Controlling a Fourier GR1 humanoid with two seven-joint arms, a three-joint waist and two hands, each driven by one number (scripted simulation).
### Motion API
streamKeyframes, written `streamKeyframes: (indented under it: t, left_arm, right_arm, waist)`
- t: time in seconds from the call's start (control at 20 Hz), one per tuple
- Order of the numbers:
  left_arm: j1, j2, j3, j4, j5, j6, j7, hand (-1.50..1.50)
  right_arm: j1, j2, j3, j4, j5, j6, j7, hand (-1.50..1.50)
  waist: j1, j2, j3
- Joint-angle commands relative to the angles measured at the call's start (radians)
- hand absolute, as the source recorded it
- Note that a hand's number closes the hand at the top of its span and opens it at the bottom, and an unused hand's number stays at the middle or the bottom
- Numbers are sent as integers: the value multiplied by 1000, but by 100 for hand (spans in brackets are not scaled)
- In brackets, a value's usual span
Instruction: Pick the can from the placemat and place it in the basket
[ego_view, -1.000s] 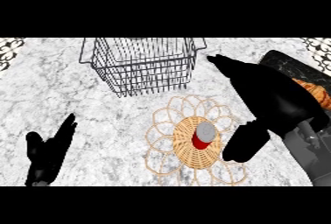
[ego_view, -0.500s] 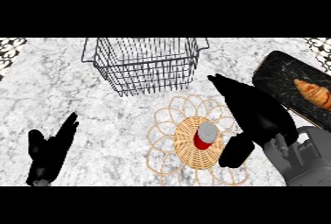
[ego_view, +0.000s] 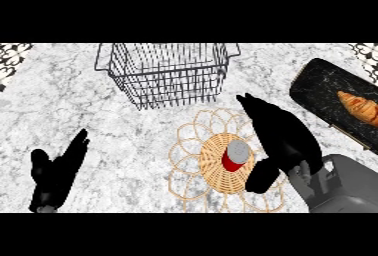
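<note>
Red grey-topped can (ego_view: 236, 157) stands on the round woven placemat (ego_view: 212, 175), lower centre; black right hand (ego_view: 284, 137), open, just beside it; left hand (ego_view: 56, 171) open, lower left.

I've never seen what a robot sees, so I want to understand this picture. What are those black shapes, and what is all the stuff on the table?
You are looking down from the robot's head at a marble kitchen counter. The two black shapes are the robot's hands, on grey arms that come in from the bottom of the picture. The left hand rests open at the lower left. The right hand is open too, with its fingers stretched out right beside a red can that has a silver top. Neither hand is holding anything yet. The can stands on a round woven placemat. Further back sits a wire basket, which is where the can should go. At the right edge, a dark tray carries a croissant.
</note>
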Motion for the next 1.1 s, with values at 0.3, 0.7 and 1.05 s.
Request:
streamKeyframes:
  t: [0.3, 0.7, 1.05]
  left_arm:
    - [32, -35, -14, 111, -14, -8, 29, 0]
    - [44, -51, -14, 84, -21, 3, 49, 0]
    - [57, -45, -23, 39, -31, -16, 78, 0]
  right_arm:
    - [27, 134, 27, 76, 114, -10, 107, -150]
    - [104, 158, 51, 145, 141, 25, 91, -150]
    - [106, 215, 28, 178, 181, 28, 92, -150]
  waist:
    - [8, 13, -14]
    - [0, 11, -14]
    - [9, 10, -13]
